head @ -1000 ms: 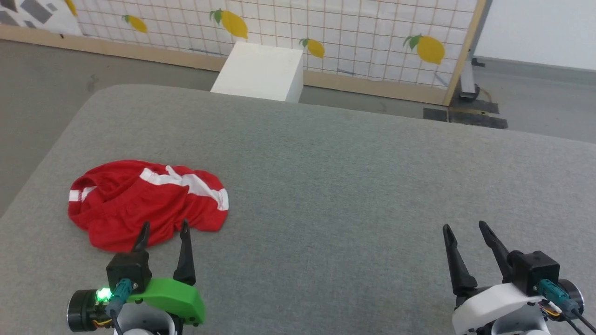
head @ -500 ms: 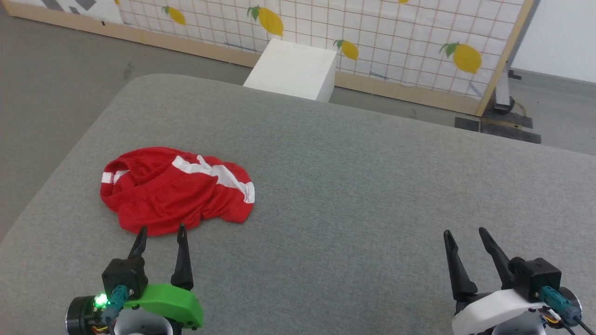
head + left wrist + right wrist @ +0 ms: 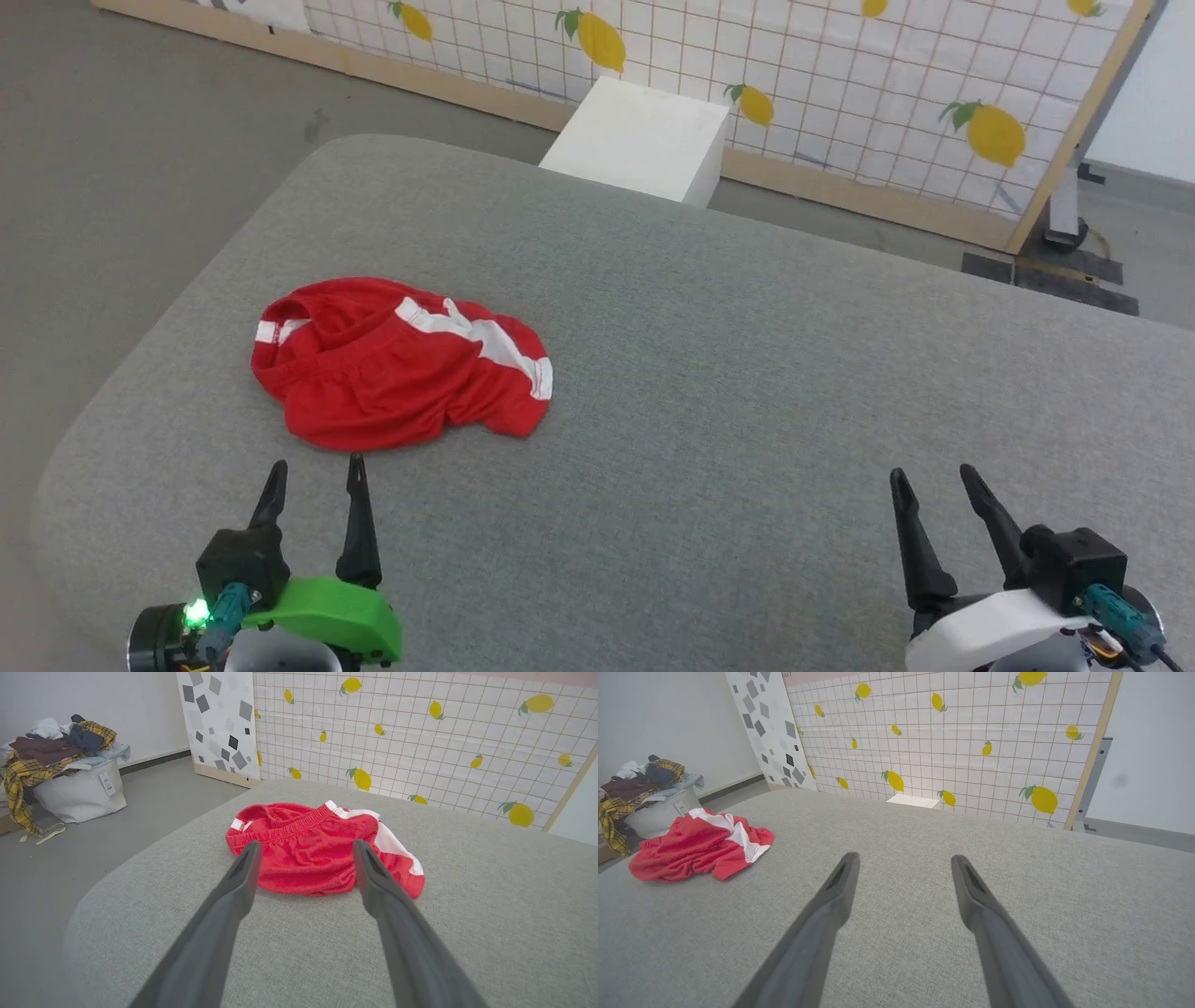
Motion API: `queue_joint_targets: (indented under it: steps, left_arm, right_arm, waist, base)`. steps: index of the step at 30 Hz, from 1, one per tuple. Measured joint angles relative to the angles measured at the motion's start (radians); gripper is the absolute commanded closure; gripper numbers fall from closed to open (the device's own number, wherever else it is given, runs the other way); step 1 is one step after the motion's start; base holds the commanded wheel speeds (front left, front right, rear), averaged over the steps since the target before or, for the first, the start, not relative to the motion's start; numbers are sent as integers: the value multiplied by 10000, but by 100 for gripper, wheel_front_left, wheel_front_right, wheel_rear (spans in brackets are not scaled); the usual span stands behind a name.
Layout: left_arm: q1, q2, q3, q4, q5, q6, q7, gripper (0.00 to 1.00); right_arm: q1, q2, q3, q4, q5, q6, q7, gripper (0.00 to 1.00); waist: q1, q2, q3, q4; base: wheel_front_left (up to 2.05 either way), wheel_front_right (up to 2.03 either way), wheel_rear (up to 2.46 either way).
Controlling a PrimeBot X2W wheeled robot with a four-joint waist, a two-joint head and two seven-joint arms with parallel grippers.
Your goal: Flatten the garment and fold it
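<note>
The garment point(image 3: 392, 378) is a crumpled bright red pair of shorts with white side stripes, lying in a heap on the left part of the grey fabric surface point(image 3: 747, 392). The left wrist view shows its gathered waistband and the garment point(image 3: 317, 849) just beyond my fingertips. My left gripper point(image 3: 316, 467) hovers open a short way in front of the heap, not touching it. Far to the right my right gripper point(image 3: 932, 473) stands open over bare fabric, and from its wrist the garment point(image 3: 698, 847) lies off to the left.
A white box point(image 3: 644, 140) stands on the floor behind the grey surface, before a lemon-patterned tiled panel point(image 3: 840, 75). A laundry bag heaped with clothes point(image 3: 60, 774) sits on the floor to the left. The surface's rounded left edge point(image 3: 84, 439) is close to the garment.
The head camera has turned left, so the whole scene has shifted right and down-left corner of the surface shows. The garment keeps its place, and both open grippers have moved a little.
</note>
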Motion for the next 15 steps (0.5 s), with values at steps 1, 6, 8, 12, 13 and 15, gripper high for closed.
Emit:
queue_joint_targets:
  steps: [1,6,8,12,13,15]
  left_arm:
    - [8,0,8,13,-4,0,-4,0]
    - [25,0,36,75,-13,0,-94,0]
    - [40,0,42,102,-17,0,-140,0]
    - [116,0,48,167,-92,2,-234,0]
    - [120,0,50,180,-92,2,-261,0]
    - [123,0,52,201,-100,2,-286,0]
  right_arm:
    - [4,0,-2,17,38,0,-13,0]
    - [37,0,-17,107,94,0,-109,0]
    - [42,0,-19,142,150,0,-150,0]
    - [50,0,-15,207,161,0,-253,0]
    - [51,0,-17,215,148,0,-263,0]
    - [54,0,-21,234,150,0,-297,0]
  waist:
    - [0,0,-2,44]
    - [0,0,-25,242]
    - [0,0,-38,321]
    - [0,0,-56,496]
    - [0,0,-59,532]
    - [0,0,-68,609]
  base:
    - [0,0,0]
    - [0,0,0]
    - [0,0,0]
    - [0,0,0]
    - [0,0,0]
    - [0,0,0]
